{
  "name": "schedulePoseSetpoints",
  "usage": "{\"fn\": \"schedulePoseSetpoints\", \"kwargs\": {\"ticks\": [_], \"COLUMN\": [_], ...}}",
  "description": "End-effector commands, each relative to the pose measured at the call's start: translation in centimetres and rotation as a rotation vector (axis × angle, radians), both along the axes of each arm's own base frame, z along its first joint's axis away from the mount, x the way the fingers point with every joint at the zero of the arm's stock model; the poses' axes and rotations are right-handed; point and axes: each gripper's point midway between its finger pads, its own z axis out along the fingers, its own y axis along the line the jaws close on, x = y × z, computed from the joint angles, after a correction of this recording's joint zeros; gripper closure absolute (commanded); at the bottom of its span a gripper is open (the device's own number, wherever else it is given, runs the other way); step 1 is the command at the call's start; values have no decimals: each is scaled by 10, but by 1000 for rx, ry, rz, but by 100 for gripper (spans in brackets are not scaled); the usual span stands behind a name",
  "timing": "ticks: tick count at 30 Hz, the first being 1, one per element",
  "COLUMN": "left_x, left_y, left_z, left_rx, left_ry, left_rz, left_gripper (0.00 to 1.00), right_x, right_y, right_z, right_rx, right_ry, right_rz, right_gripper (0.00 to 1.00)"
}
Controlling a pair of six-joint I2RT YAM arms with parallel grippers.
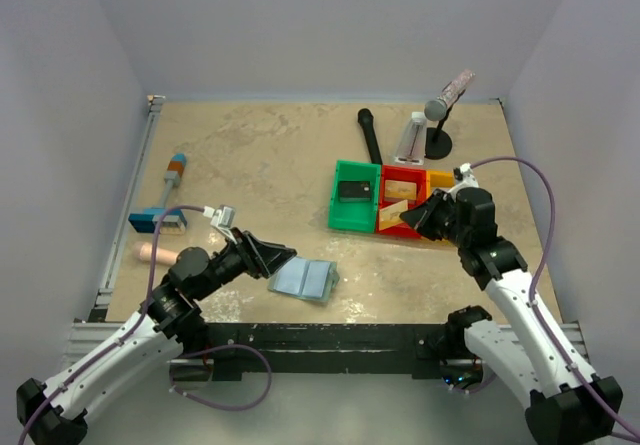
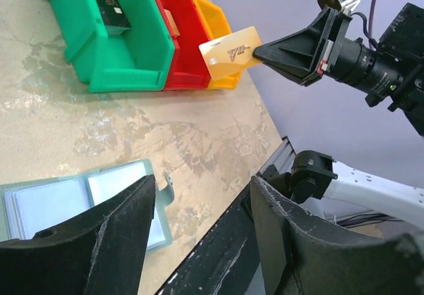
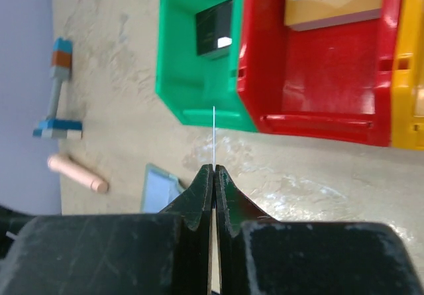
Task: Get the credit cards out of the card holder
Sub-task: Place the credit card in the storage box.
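Right gripper (image 2: 258, 48) is pinched fully together on one short end of the tan-orange card (image 2: 228, 53), holding it in the air by the near side of the bins, toward the right edge of the desk (image 1: 260, 165). The card stands on edge (from the right wrist it is only a thin line). Its long axis carries on the line of the fingers, free short end pointing left and a bit toward the near edge, at the seam between green bin (image 3: 179, 76) and red bin (image 3: 311, 76).

Left gripper (image 2: 202, 182) is partly open with nothing in it, hovering well above the left end of the card holder (image 1: 303, 279). The holder lies flat and spread open close to the near edge, left of centre, long axis roughly along that edge.

Risks:
- The grip covers only a small bit of a thin, slick card, so it could swivel or slip out.
- Aimed at the seam, it could drop into either bin, catch on a wall or land on the desk in front. Dark card (image 3: 213, 24) lies in green, another tan card (image 3: 331, 0) in red.
- Nothing pins the soft holder, so a push from the left fingers could slide it toward the near edge or fold it
- Pale panels show in its pockets; can't tell if a card is in there
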Motion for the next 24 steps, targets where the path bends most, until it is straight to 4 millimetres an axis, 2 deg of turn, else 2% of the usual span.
{"fn": "schedulePoseSetpoints", "kwargs": {"ticks": [1, 5, 9, 15, 24], "left_x": [4, 3, 4, 4, 4], "left_y": [5, 3, 3, 0, -2], "left_z": [11, 9, 6, 3, -7], "left_rx": [-2, 2, 9, 13, 25], "left_ry": [-21, -16, -13, -4, 19], "left_rz": [30, 22, 23, 11, -1], "left_gripper": [37, 37, 38, 38, 38], "right_x": [25, 45, 68, 103, 133], "right_y": [-32, -54, -59, -54, -49], "right_z": [4, 2, -1, 10, -12], "right_rx": [-27, -45, -69, -64, -91], "right_ry": [12, 14, 35, 21, 63], "right_rz": [-184, -279, -307, -290, -265], "right_gripper": [100, 100, 100, 100, 100]}}
